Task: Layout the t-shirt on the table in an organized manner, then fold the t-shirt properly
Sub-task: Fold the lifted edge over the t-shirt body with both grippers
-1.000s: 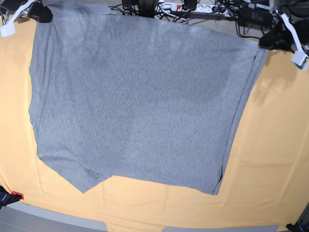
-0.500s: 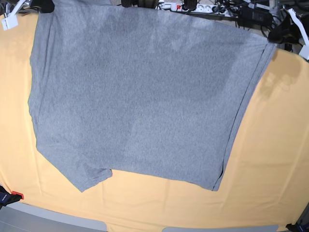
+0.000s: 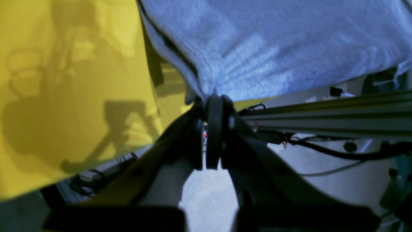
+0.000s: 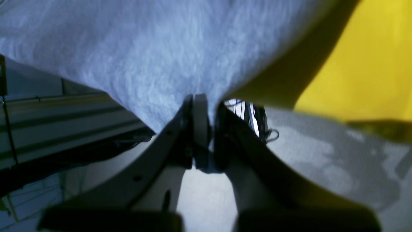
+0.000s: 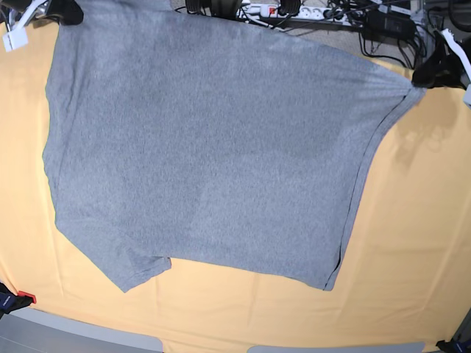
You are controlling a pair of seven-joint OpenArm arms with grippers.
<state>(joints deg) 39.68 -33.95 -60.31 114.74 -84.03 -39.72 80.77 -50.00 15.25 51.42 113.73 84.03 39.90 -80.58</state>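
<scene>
The grey t-shirt (image 5: 206, 140) is stretched wide across the table (image 5: 412, 220), plain side up, with one sleeve at the lower left. My left gripper (image 5: 421, 79) is at the far right edge and shut on a corner of the t-shirt (image 3: 257, 45); the left wrist view shows its fingers (image 3: 214, 109) pinching bunched cloth. At the far left corner, my right gripper (image 5: 65, 11) is shut on the other corner of the t-shirt (image 4: 145, 48), with its fingers (image 4: 199, 119) clamped on the fabric. Both held corners are near the table's far edge.
A power strip (image 5: 294, 10) and tangled cables (image 5: 383, 26) lie behind the table's far edge. A metal rail (image 3: 338, 112) runs there too. A red-tipped clamp (image 5: 20, 298) sits at the near left corner, a dark clamp (image 5: 455, 343) at the near right.
My left gripper has pulled its corner of the shirt outward and a little nearer the front; my right gripper has moved its corner slightly back. The far edge is tauter and the right side stretches more toward the table's right edge.
</scene>
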